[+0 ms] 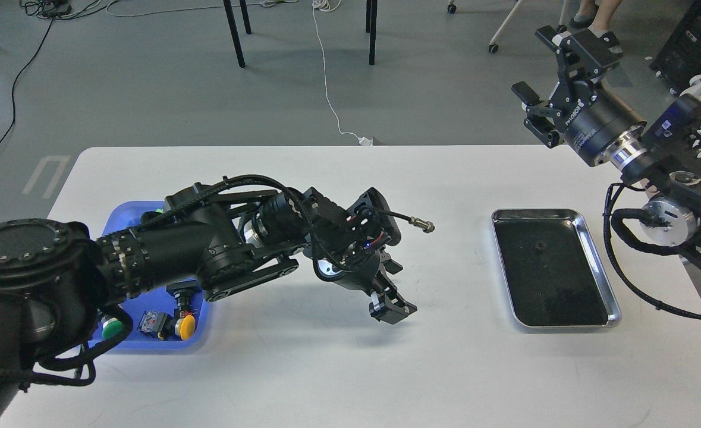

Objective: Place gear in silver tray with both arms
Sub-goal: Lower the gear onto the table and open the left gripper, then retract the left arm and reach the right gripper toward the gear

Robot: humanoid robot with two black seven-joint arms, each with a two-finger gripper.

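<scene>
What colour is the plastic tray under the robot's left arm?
Blue: the rectangular plastic tray shows best in the head view.

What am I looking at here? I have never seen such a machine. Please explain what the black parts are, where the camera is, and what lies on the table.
The single picture comes from a camera in the robot's head, looking forward and down at a white table. The black parts are its two arms. The left arm enters from the left; its left gripper, a two-finger claw, points down over bare table, empty, and I cannot tell whether it is open. The right gripper is raised at the upper right, fingers apart, empty. On the right of the table lies the silver tray, which looks nearly empty. On the left, partly hidden by the arm, a blue tray holds small parts, including a yellow button.
</scene>
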